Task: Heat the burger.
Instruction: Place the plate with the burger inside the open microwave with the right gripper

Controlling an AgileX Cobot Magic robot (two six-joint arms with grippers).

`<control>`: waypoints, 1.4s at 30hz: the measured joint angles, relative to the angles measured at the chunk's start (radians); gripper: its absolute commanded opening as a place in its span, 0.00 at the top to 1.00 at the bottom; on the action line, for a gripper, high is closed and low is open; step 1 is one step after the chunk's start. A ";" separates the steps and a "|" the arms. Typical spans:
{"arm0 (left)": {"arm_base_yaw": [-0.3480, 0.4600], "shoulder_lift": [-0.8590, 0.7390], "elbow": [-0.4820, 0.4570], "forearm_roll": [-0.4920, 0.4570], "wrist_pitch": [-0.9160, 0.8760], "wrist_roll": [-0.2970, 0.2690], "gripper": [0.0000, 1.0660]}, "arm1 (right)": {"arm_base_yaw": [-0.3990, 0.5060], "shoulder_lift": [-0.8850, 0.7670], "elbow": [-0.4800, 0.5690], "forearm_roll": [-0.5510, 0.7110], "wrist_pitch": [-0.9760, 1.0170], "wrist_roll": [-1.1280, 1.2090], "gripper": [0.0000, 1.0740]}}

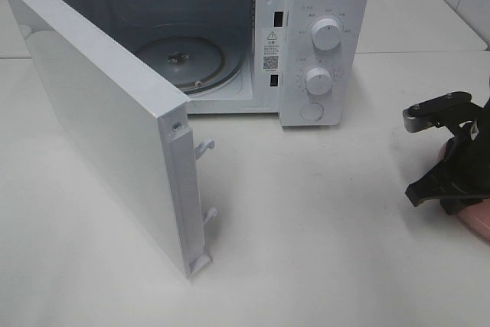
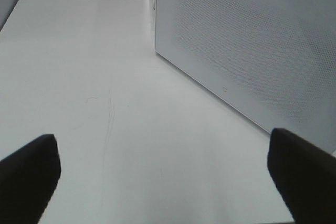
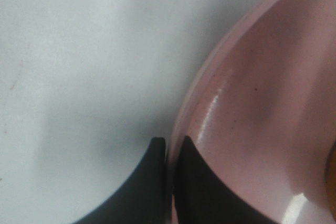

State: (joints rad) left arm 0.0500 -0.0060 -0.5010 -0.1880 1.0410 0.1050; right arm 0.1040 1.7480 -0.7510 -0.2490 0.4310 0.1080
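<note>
Microwave (image 1: 321,44) door (image 1: 99,128) wide open, turntable (image 1: 184,59) bare. My right hand (image 3: 168,142) pinched together on plate (image 3: 210,93) rim, far right of bench (image 1: 321,220). Burger (image 3: 332,182) only brown sliver on plate, not yet inside. My left hand (image 2: 163,174) spread apart, holding nothing. Left to do: load plate, shut door, start heat.

The microwave (image 1: 321,44) stands near the back edge of the tabletop (image 1: 321,227), a little left of the middle. Its door (image 1: 99,120) is hinged at the left and stands open toward the front edge. A turntable (image 1: 184,59) lies inside, on the floor of the microwave. The plate (image 3: 252,103) lies at the right edge, well apart from the microwave. The right hand (image 3: 169,153) is at its rim, one finger inside and one outside. The left hand (image 2: 163,171) is over the tabletop beside the door's outer face, not touching it.
</note>
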 measured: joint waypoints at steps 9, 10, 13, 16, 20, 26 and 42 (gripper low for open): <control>0.000 0.000 0.000 0.000 0.000 0.000 0.06 | 0.071 -0.017 0.001 -0.157 0.077 0.197 1.00; 0.000 0.000 0.000 0.000 0.000 0.000 0.06 | 0.071 -0.017 0.001 -0.157 0.077 0.197 1.00; 0.000 0.000 0.000 0.000 0.000 0.000 0.06 | 0.108 -0.032 0.001 -0.217 0.111 0.284 1.00; 0.000 0.000 0.000 0.000 0.000 0.000 0.06 | 0.134 -0.045 0.001 -0.246 0.140 0.330 1.00; 0.000 0.000 0.000 0.000 0.000 0.000 0.06 | 0.164 -0.051 0.001 -0.270 0.180 0.365 1.00; 0.000 0.000 0.000 0.000 0.000 0.000 0.06 | 0.232 -0.051 0.003 -0.306 0.241 0.429 1.00; 0.000 0.000 0.000 0.000 0.000 0.000 0.06 | 0.381 -0.114 0.009 -0.353 0.321 0.477 1.00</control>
State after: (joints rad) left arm 0.0500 -0.0060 -0.5010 -0.1880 1.0410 0.1050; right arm 0.4850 1.6340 -0.7420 -0.6020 0.7520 0.5850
